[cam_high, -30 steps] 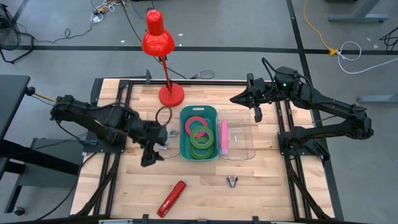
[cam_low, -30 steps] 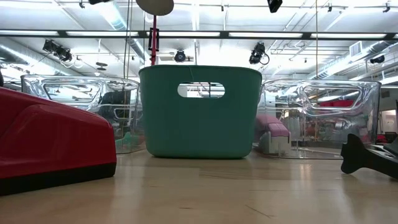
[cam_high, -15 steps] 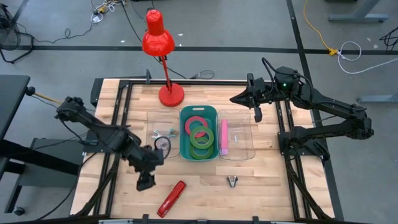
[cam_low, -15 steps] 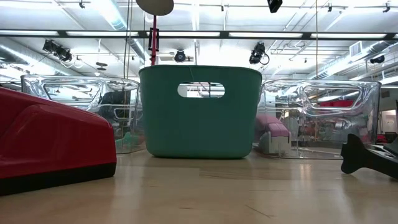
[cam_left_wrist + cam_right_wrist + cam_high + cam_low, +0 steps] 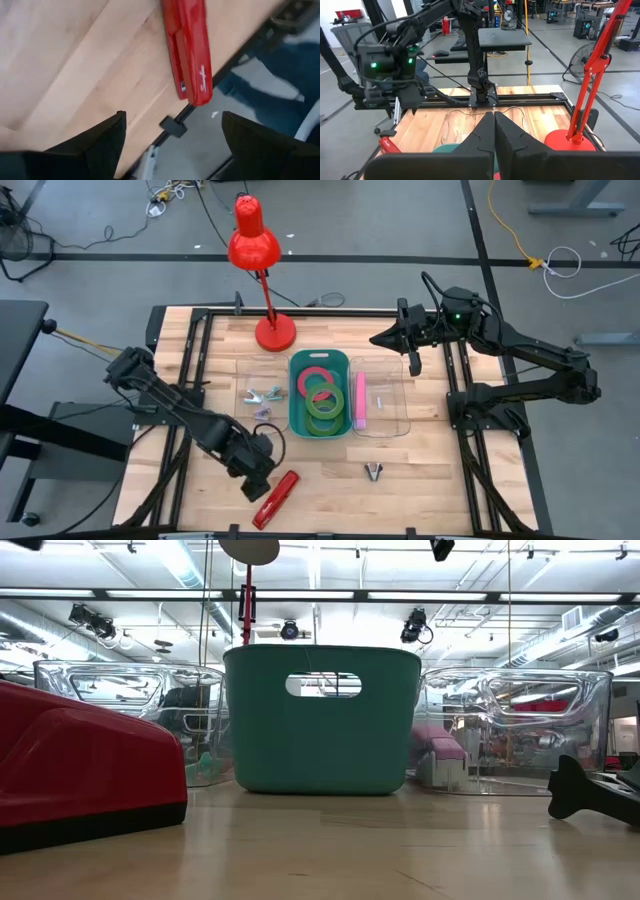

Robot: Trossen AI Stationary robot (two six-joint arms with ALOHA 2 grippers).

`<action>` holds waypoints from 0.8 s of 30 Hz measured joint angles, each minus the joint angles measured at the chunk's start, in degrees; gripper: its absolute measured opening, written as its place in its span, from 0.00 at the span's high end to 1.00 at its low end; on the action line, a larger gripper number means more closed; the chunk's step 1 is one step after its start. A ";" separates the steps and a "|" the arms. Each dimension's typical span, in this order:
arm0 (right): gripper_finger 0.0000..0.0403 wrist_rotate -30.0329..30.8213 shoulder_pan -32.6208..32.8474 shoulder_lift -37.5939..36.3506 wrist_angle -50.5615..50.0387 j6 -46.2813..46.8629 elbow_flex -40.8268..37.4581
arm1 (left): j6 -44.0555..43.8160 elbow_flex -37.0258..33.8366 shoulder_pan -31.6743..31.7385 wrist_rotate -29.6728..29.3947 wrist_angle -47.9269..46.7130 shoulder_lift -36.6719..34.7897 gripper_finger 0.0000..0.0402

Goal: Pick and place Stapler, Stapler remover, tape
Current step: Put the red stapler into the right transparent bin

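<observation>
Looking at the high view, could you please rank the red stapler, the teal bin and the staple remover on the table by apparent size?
1. teal bin, clearly the largest.
2. red stapler, long and narrow, smaller than the bin.
3. staple remover, by far the smallest.

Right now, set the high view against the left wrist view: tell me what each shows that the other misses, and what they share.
Only the high view shows the teal bin holding tape rolls, the clear containers beside it, the red lamp, the stapler remover and the waiting right gripper by the table's far edge.
Only the left wrist view shows the left gripper's fingers spread open and the script lettering on the stapler.
Both show the red stapler lying untouched on the wooden table.
</observation>
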 joint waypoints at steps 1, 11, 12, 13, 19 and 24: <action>0.99 0.01 0.00 0.00 0.00 -0.02 -0.01 | -2.52 0.00 0.01 0.02 0.35 0.81 0.16; 0.99 -0.05 0.00 0.00 -0.09 -1.42 -0.02 | -15.18 0.00 -0.26 1.60 13.09 8.00 0.07; 0.99 -0.11 -0.02 0.00 -0.15 -1.54 -0.02 | -15.86 0.00 -0.26 2.16 13.36 8.56 0.07; 0.99 -0.50 -0.02 0.00 -0.17 -1.70 -0.02 | -16.81 0.00 -0.26 2.62 13.35 9.23 0.07; 0.99 -3.51 -0.01 0.00 -0.47 -1.76 -0.02 | -19.57 -0.02 -0.59 2.30 13.08 11.89 0.06; 0.99 -3.54 -0.02 0.00 -0.52 -2.99 0.00 | -19.45 -0.01 -0.59 1.06 13.15 13.87 0.06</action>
